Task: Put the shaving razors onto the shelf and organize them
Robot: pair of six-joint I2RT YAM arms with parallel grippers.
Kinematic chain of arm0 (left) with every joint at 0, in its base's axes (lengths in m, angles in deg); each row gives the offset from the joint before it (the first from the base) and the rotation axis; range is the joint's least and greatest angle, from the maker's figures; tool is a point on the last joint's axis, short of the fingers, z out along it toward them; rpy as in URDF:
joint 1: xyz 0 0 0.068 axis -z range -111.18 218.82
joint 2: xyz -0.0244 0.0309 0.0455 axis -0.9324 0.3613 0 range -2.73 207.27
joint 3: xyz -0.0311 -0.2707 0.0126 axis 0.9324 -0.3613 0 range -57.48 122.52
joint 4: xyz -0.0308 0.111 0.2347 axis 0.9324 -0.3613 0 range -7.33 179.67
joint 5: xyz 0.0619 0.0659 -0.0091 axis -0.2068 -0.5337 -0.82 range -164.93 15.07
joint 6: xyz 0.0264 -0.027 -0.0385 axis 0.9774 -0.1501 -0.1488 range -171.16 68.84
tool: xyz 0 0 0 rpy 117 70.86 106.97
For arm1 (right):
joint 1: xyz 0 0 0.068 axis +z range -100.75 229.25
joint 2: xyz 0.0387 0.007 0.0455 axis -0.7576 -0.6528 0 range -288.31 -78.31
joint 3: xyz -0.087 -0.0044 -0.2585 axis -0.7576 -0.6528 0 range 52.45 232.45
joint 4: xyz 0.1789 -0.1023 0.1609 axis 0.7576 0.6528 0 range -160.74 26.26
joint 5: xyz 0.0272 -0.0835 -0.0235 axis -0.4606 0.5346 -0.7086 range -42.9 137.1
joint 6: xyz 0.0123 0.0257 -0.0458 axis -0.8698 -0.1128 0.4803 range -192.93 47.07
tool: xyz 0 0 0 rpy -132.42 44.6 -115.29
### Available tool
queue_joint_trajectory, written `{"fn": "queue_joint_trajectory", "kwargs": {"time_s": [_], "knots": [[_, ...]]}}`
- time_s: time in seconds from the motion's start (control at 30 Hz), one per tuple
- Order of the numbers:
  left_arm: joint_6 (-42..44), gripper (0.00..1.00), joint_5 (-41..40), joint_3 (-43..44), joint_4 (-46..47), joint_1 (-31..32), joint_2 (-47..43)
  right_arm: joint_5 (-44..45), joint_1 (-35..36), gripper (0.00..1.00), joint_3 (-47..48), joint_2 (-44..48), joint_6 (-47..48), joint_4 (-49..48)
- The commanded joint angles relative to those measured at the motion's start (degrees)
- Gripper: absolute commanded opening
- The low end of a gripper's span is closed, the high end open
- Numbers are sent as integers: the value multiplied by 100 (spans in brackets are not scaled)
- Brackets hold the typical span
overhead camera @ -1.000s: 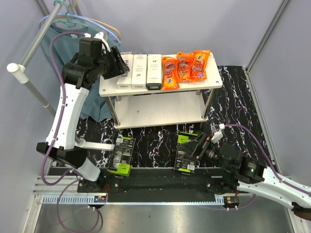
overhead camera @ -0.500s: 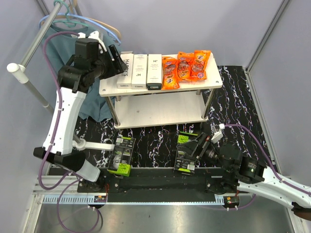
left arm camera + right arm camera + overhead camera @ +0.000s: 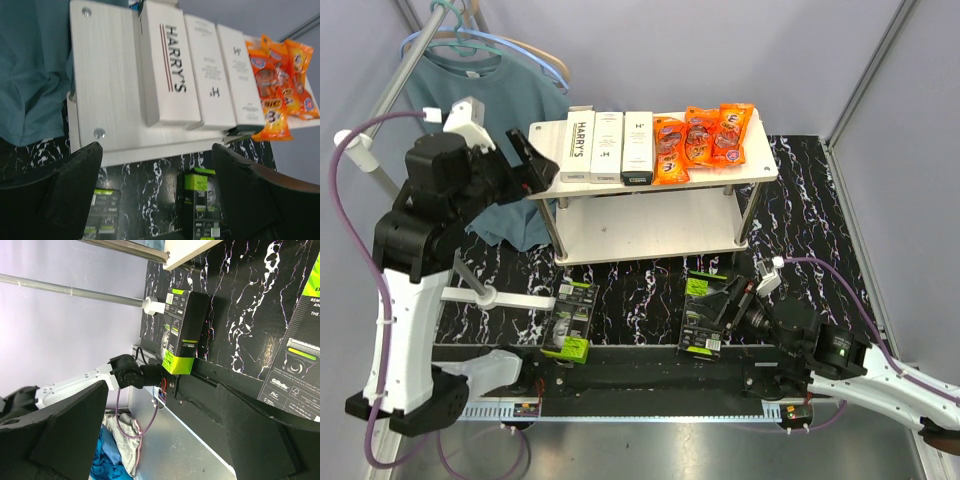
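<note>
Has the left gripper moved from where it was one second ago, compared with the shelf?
Yes. The left gripper has drawn back leftward, away from the HARRY'S box, toward the left end of the shelf.

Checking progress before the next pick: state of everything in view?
White boxes: three, flat, side by side on top tier.
Black boxes: two, on table, unshelved.
Orange packets: on top tier, right of white boxes.
Left gripper: open, empty, by top tier's left end.
Right gripper: open, empty, beside right black box.
Shirt: on hanger.
</note>
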Motion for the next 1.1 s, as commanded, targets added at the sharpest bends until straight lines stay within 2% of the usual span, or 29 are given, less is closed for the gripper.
{"fn": "queue_joint_trajectory", "kwargs": {"time_s": [0.0, 0.23, 0.43, 0.5, 0.73, 1.07], "knots": [[107, 93, 293, -1015, 99, 74, -525, 54, 33, 100, -16, 108, -16, 19], [-217, 93, 179, -3324, 178, 539, -1834, 239, 33, 100, 2, 240, -16, 169], [-692, 94, -32, -4224, 231, 1346, -2179, 222, 33, 100, 2, 196, -33, 239], [-850, 94, -267, -4330, 275, 1602, -2126, 239, 24, 100, 2, 187, -59, 274], [-1430, 94, -831, -4506, 635, 3156, -1582, 529, 33, 100, 124, 257, -278, 809], [-1879, 95, -849, -4243, 1821, 4467, 131, 1187, 24, 100, 388, 468, -1368, 2855]]}}
